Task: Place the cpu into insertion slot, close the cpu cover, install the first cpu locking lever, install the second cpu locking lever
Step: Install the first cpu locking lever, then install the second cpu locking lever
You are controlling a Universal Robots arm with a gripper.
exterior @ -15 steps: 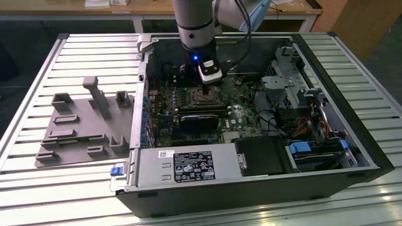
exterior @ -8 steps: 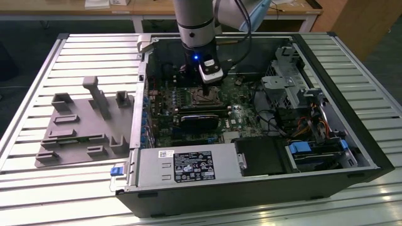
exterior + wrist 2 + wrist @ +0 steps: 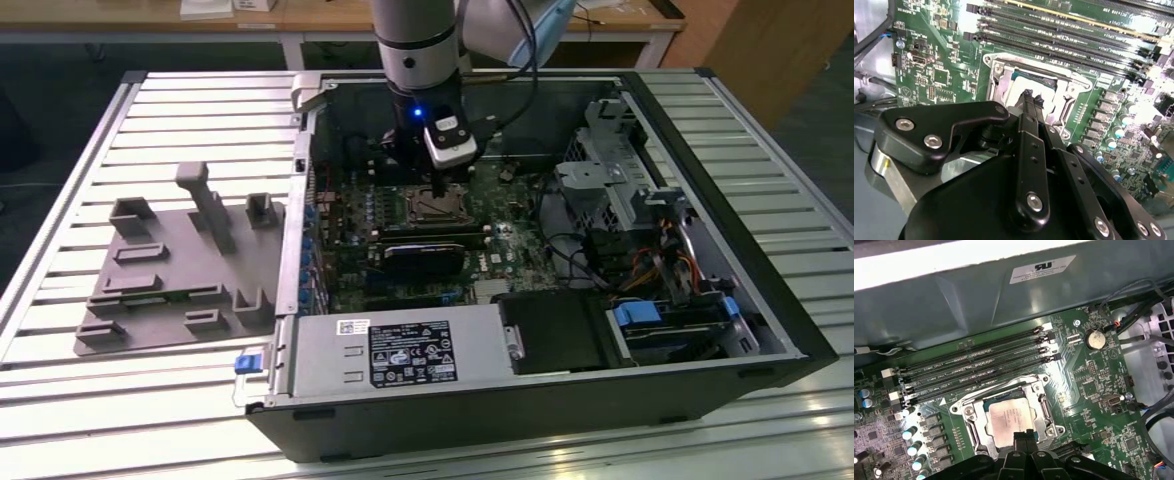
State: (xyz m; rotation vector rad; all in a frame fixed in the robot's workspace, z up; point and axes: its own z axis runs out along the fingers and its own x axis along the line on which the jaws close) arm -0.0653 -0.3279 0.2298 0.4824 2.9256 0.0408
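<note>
The gripper hangs with its fingers drawn together and nothing between them. The tips are over the nearest edge of the cpu cover; I cannot tell whether they touch it. The cover lies flat on the insertion slot, and the cpu sits inside, its grey top showing through the cut-out. Beyond the fingertips run four memory slots, then the case wall rises close, carrying a printed white sticker. A coin cell flanks one side and capacitors the other. Above the socket the case stands open. A black card lies near the tool, and further off is a printed label.
</note>
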